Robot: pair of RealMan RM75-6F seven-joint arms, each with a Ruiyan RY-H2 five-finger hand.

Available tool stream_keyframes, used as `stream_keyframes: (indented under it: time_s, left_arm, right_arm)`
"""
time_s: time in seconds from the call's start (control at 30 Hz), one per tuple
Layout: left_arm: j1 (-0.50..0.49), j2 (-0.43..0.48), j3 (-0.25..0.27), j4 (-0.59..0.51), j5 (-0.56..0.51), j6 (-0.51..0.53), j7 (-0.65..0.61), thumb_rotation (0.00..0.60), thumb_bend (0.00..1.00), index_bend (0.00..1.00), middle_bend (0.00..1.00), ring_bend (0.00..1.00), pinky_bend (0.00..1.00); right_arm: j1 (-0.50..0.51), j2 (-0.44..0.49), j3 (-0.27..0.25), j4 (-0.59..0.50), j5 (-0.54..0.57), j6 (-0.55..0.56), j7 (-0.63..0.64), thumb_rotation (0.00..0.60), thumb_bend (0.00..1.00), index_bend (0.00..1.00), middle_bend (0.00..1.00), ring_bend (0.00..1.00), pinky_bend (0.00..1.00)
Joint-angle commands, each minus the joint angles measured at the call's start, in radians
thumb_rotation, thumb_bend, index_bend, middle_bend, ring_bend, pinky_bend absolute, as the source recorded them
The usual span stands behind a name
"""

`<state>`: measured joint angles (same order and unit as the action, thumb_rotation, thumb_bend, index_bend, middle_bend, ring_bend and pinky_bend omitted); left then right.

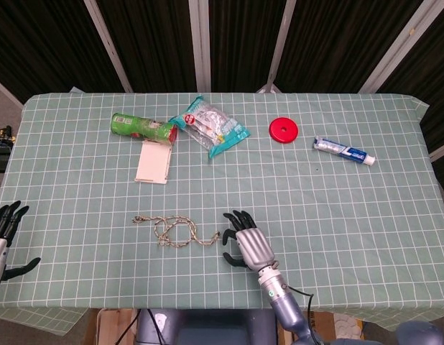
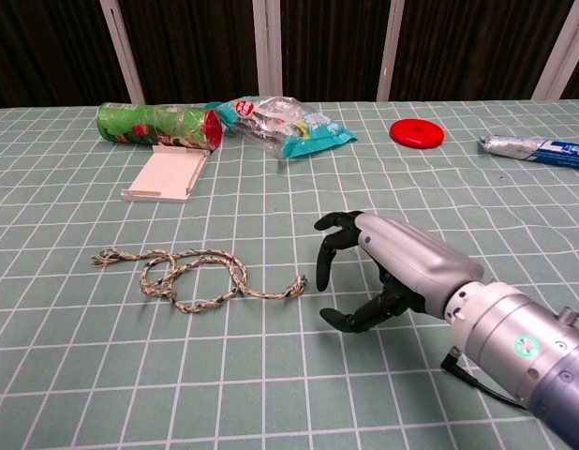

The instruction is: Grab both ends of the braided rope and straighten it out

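Observation:
The braided rope point(image 1: 176, 230) point(image 2: 191, 277) lies in a loose loop on the green checked cloth, one frayed end at the left and the other end point(image 2: 299, 280) pointing right. My right hand point(image 1: 248, 244) point(image 2: 388, 267) hovers just right of that right end, fingers spread and curved, holding nothing. My left hand point(image 1: 2, 241) hovers at the table's left edge, far from the rope, fingers apart and empty. It does not show in the chest view.
At the back lie a green chip can point(image 1: 142, 127), a white box point(image 1: 153, 162), a snack bag point(image 1: 210, 127), a red disc point(image 1: 283, 130) and a toothpaste tube point(image 1: 343, 151).

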<state>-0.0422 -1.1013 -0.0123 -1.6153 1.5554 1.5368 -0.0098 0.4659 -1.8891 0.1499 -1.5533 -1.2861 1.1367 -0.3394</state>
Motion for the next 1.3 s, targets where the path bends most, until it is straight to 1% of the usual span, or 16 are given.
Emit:
stream_keyframes:
  time_s: [0.03, 0.33, 0.87, 1.2, 1.3]
  left_arm:
    - [-0.001, 0.001, -0.001, -0.002, -0.001, -0.001, -0.002, 0.600, 0.13, 0.08, 0.00, 0.00, 0.00]
    - [-0.005, 0.005, -0.004, -0.003, -0.014, -0.013, -0.011, 0.600, 0.13, 0.08, 0.00, 0.00, 0.00]
    - [-0.012, 0.008, -0.005, -0.008, -0.022, -0.029, -0.032, 0.600, 0.13, 0.08, 0.00, 0.00, 0.00]
    - [-0.013, 0.009, -0.005, -0.008, -0.022, -0.031, -0.039, 0.600, 0.13, 0.08, 0.00, 0.00, 0.00]
    - [-0.014, 0.010, -0.004, -0.008, -0.023, -0.032, -0.039, 0.600, 0.13, 0.08, 0.00, 0.00, 0.00]
  right_arm:
    - [0.011, -0.021, 0.008, 0.016, 0.003, -0.003, -0.003, 0.600, 0.33, 0.55, 0.15, 0.00, 0.00]
    - [0.036, -0.069, 0.028, 0.062, 0.018, -0.007, -0.012, 0.600, 0.33, 0.55, 0.15, 0.00, 0.00]
    - [0.067, -0.134, 0.046, 0.134, 0.046, -0.017, -0.020, 0.600, 0.35, 0.56, 0.15, 0.00, 0.00]
    - [0.074, -0.151, 0.046, 0.163, 0.051, -0.017, -0.014, 0.600, 0.40, 0.57, 0.15, 0.00, 0.00]
    - [0.075, -0.152, 0.047, 0.164, 0.051, -0.015, -0.013, 0.600, 0.40, 0.57, 0.15, 0.00, 0.00]
